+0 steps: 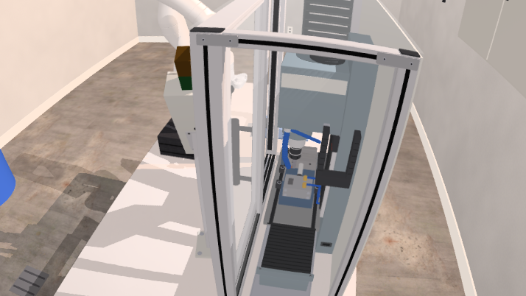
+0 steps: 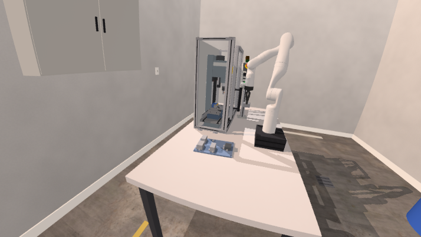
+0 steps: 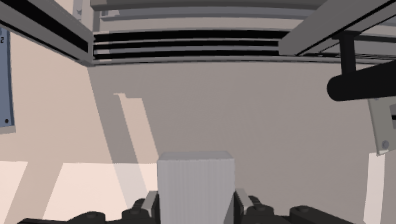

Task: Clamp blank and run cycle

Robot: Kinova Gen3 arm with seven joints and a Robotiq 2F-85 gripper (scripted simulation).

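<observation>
Pale table (image 1: 121,235) (image 2: 206,183) (image 3: 250,120) below the gripper (image 2: 247,98) (image 3: 196,205). Fingers clamped on the light grey blank (image 2: 246,105) (image 3: 196,187), held aloft outside the guard (image 1: 217,147) (image 2: 229,88) (image 3: 50,35). Plate (image 2: 218,152) (image 3: 5,85) off to the gripper's left in wrist view; handle (image 1: 236,151) (image 2: 239,100) (image 3: 365,84) to its right. Vise (image 1: 298,188) (image 2: 214,114) beyond the frame. Risks, my judgement: swinging in too near a post could clip blank or knuckles and twist the grip; drifting right could knock the handle; lowering off-line could topple the loose bars. Width match unconfirmed; a wrong pick would spoil the run.
</observation>
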